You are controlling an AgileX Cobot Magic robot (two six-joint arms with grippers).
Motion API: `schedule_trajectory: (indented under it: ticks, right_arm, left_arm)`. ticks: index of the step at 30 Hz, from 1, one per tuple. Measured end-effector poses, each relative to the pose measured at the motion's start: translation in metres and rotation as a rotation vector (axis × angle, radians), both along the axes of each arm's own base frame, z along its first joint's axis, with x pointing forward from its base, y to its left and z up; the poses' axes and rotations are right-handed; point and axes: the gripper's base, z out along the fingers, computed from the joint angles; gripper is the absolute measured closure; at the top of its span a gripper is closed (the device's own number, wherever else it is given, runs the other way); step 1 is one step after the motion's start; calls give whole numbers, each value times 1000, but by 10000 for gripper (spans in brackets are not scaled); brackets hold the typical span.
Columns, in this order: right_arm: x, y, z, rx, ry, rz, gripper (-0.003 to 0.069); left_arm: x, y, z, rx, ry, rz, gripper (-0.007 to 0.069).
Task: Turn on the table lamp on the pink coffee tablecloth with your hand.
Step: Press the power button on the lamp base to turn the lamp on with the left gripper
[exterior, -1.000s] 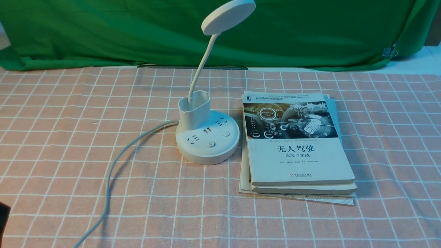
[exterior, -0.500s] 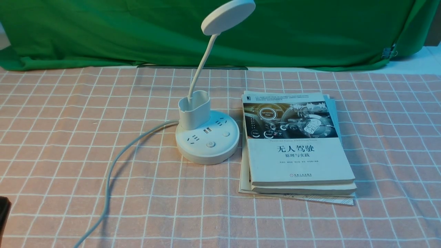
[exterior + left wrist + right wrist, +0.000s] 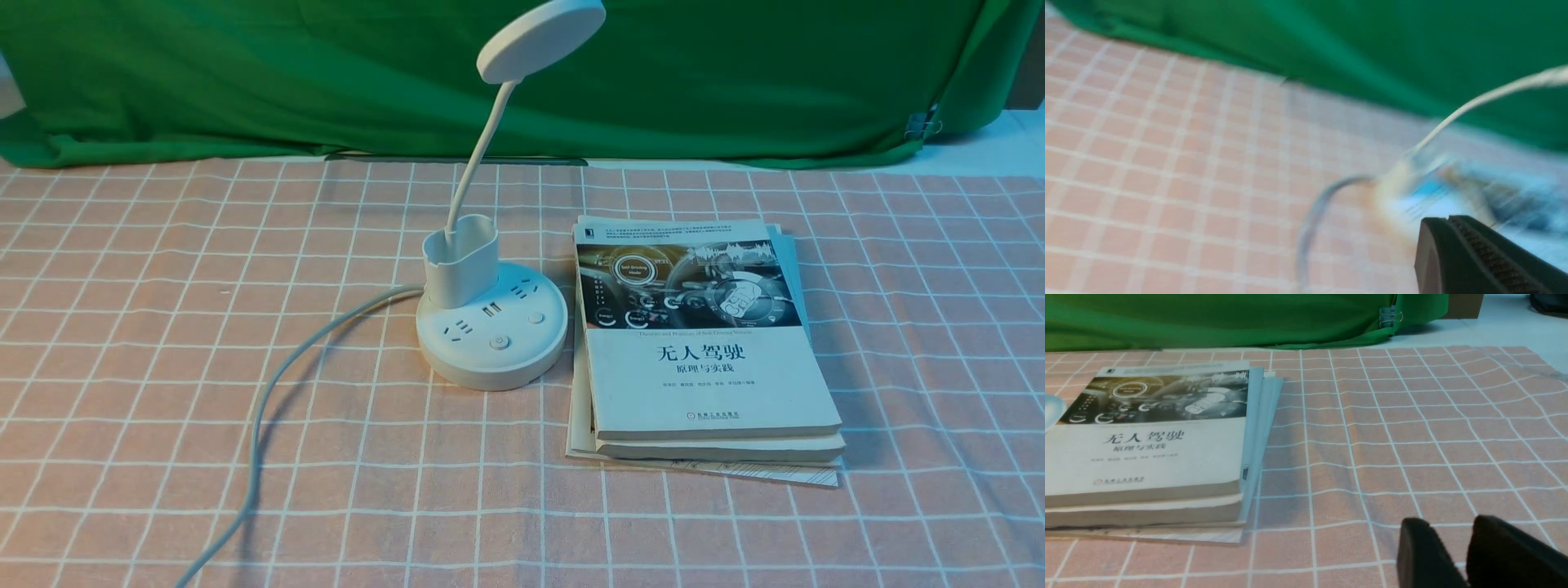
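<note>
The table lamp (image 3: 492,327) sits mid pink coffee tablecloth (image 3: 163,327), left of the books (image 3: 702,351). Front view shows no arms. Left gripper (image 3: 1478,257) is only in the blurry wrist view, well short of the lamp; can't tell its state. Right gripper (image 3: 1453,555) is near the cloth's front right, slightly parted, empty.

pink coffee tablecloth (image 3: 163,327) carries table lamp (image 3: 492,327), stacked books (image 3: 702,351).

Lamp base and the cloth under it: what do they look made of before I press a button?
The table lamp base looks like smooth matte white plastic: moulded sockets and buttons, soft even sheen. The pink coffee tablecloth looks like thin woven fabric, matte, with wrinkles bending its white grid lines in the right wrist view, so it could slip.
</note>
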Motion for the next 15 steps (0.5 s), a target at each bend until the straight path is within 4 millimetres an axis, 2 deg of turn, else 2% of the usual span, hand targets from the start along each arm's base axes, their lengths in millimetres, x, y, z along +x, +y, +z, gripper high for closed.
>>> schedule_trajectory:
  ticks: [3, 6, 9, 14, 15]
  right_arm:
    - [0, 0, 0, 0, 0, 0, 421]
    - [0, 0, 0, 0, 0, 0, 421]
    - [0, 0, 0, 0, 0, 0, 421]
    - [0, 0, 0, 0, 0, 0, 421]
    - [0, 0, 0, 0, 0, 0, 421]
  left_arm:
    - [31, 1, 5, 115, 119, -45, 603]
    - [60, -6, 2, 132, 209, -123, 603]
    - [86, -26, -5, 158, 284, -251, 603]
    - [138, -84, -23, 248, 401, -484, 603]
    - [140, -86, -23, 251, 404, -490, 603]
